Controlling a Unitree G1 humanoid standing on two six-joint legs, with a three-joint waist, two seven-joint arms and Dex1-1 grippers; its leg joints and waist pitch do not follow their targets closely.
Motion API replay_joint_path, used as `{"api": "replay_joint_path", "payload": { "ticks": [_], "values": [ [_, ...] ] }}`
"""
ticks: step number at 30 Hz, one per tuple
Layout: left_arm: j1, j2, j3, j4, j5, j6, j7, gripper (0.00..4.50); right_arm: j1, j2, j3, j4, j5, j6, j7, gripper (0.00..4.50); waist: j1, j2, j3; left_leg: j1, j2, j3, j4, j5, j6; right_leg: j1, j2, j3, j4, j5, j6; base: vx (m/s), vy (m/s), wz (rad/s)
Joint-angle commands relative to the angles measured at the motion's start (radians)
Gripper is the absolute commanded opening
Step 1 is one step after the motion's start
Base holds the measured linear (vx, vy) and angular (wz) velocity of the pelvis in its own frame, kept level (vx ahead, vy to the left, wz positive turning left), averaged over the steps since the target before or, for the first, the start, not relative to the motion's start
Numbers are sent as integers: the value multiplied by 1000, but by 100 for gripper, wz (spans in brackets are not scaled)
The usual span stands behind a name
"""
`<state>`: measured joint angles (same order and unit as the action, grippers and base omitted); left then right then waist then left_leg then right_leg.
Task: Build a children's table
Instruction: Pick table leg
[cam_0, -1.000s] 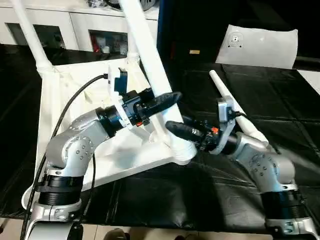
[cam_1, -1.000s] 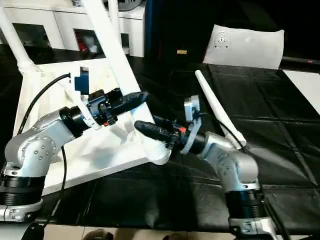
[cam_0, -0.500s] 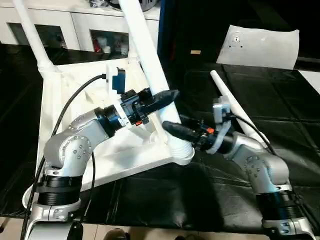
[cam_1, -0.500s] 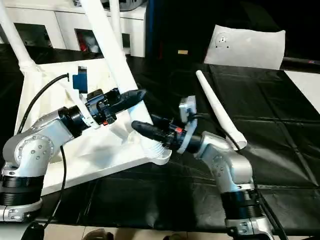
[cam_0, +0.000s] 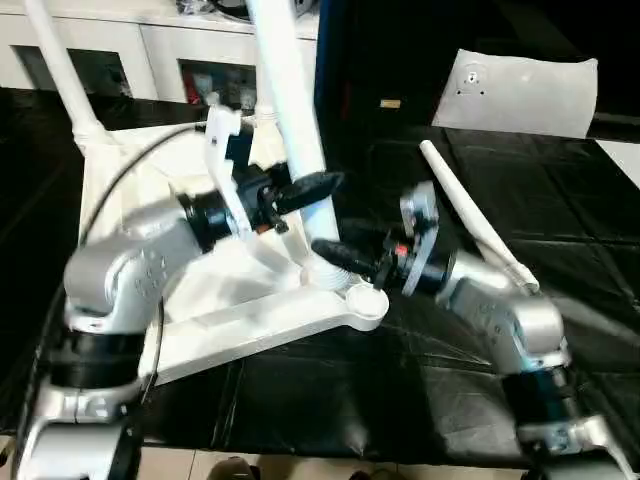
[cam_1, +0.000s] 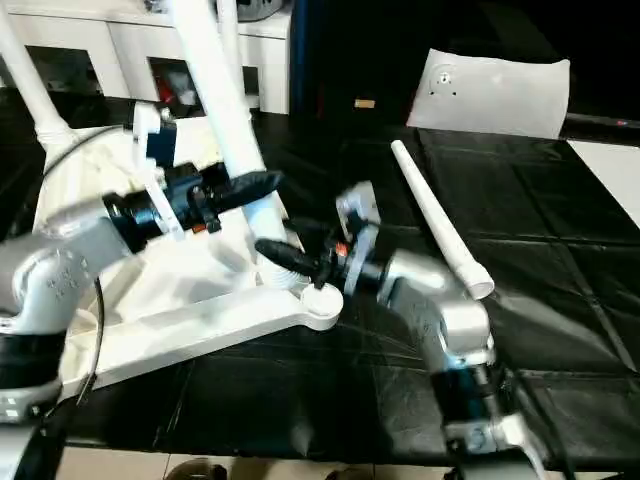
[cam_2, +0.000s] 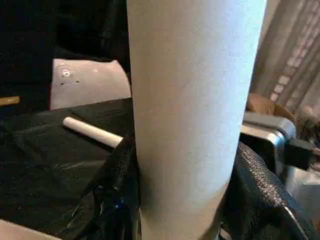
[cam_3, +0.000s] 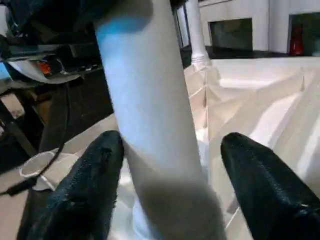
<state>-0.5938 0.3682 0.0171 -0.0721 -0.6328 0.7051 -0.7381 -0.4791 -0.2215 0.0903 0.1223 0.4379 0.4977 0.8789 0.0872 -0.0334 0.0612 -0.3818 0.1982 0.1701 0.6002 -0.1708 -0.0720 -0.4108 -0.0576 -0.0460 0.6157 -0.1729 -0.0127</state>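
Note:
The children's table lies upside down: its white ribbed top (cam_0: 250, 322) rests on the black cover. Two legs stand upright in the far sockets, the far-left leg (cam_0: 65, 70) and the back leg (cam_1: 228, 40). A third leg (cam_0: 290, 90) rises steeply from beside the near right corner socket (cam_0: 364, 301); whether it is seated I cannot tell. My left gripper (cam_2: 185, 165) is shut on this leg partway up. My right gripper (cam_3: 172, 150) sits low on the same leg, open, with one finger (cam_3: 250, 170) clear of it. A loose leg (cam_0: 470, 220) lies to the right.
A white cabinet with shelves (cam_0: 150, 50) runs along the back left. A white sheet (cam_0: 525, 90) lies at the back right of the black-covered surface (cam_0: 570, 250). A pale surface (cam_0: 625, 160) shows at the right edge.
My right gripper has opened around the leg and slid left along the table's corner. The left arm has lifted, and the held leg stands more upright than before.

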Motion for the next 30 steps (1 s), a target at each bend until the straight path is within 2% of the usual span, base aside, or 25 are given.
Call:
{"api": "replay_joint_path", "payload": {
  "ticks": [1, 2, 7, 12, 13, 15, 17, 20, 22, 25, 27, 30],
  "values": [
    [-19, 25, -40, -30, 17, 21, -37, 184, -22, -32, 23, -29, -26, 18, 9, 357, -2, 14, -70, 23, 23, -4, -73, -211, -38, 53, -62, 37, -69, -231, -158, 0, 0, 0],
    [-21, 32, -48, -31, 21, 23, -43, 184, -25, -40, 32, -32, -34, 13, 18, 357, -1, 17, -70, 25, 23, -3, -73, -217, -40, 49, -61, 38, -69, -243, -153, 0, 0, 0],
    [-34, 74, -109, -43, 47, 33, -89, 184, -46, -87, 102, -32, -91, -19, 66, 359, -1, 14, -71, 22, 23, -4, -72, -209, -42, 51, -62, 38, -68, -238, -151, 0, 0, 0],
    [-42, 81, -135, -47, 63, 24, -102, 184, -55, -92, 130, -22, -107, -3, 66, 359, -2, 11, -72, 21, 23, -3, -70, -191, -38, 52, -62, 39, -65, -217, -161, 0, 0, 0],
    [-43, 81, -137, -47, 64, 24, -103, 184, -56, -92, 131, -21, -107, 0, 65, 340, -2, 11, -72, 20, 23, -3, -70, -190, -38, 53, -62, 39, -65, -215, -162, 0, 0, 0],
    [-48, 85, -146, -47, 72, 19, -113, 184, -58, -86, 136, -11, -107, 11, 60, 340, -2, 11, -72, 21, 23, -2, -70, -192, -37, 53, -62, 39, -65, -217, -163, 0, 0, 0],
    [-58, 85, -157, -47, 76, 15, -119, 184, -60, -75, 136, 0, -99, 36, 54, 307, -2, 11, -71, 22, 23, -2, -70, -195, -37, 52, -62, 39, -66, -227, -163, 0, 0, 0],
    [-64, 85, -164, -45, 80, 9, -127, 184, -62, -64, 135, 11, -96, 48, 51, 302, -2, 10, -71, 21, 22, -2, -69, -200, -40, 52, -63, 39, -67, -236, -161, 0, 0, 0],
    [-67, 84, -167, -45, 82, 5, -132, 184, -62, -53, 129, 19, -86, 65, 47, 264, -2, 10, -72, 21, 23, -3, -70, -192, -41, 52, -63, 39, -65, -227, -161, 0, 0, 0],
    [-72, 80, -169, -44, 84, 5, -136, 184, -61, -41, 119, 23, -63, 86, 50, 258, -2, 10, -73, 21, 23, -3, -69, -185, -39, 53, -62, 39, -63, -202, -167, 0, 0, 0],
    [-75, 80, -170, -43, 85, 5, -141, 184, -62, -35, 115, 25, -53, 94, 50, 222, -2, 10, -73, 21, 23, -2, -69, -183, -39, 53, -63, 39, -63, -201, -169, 0, 0, 0],
    [-76, 81, -173, -39, 89, 1, -146, 184, -65, -35, 119, 30, -56, 95, 54, 216, -1, 9, -73, 21, 23, -2, -69, -184, -41, 54, -64, 39, -63, -209, -165, 0, 0, 0]
  ]
}}
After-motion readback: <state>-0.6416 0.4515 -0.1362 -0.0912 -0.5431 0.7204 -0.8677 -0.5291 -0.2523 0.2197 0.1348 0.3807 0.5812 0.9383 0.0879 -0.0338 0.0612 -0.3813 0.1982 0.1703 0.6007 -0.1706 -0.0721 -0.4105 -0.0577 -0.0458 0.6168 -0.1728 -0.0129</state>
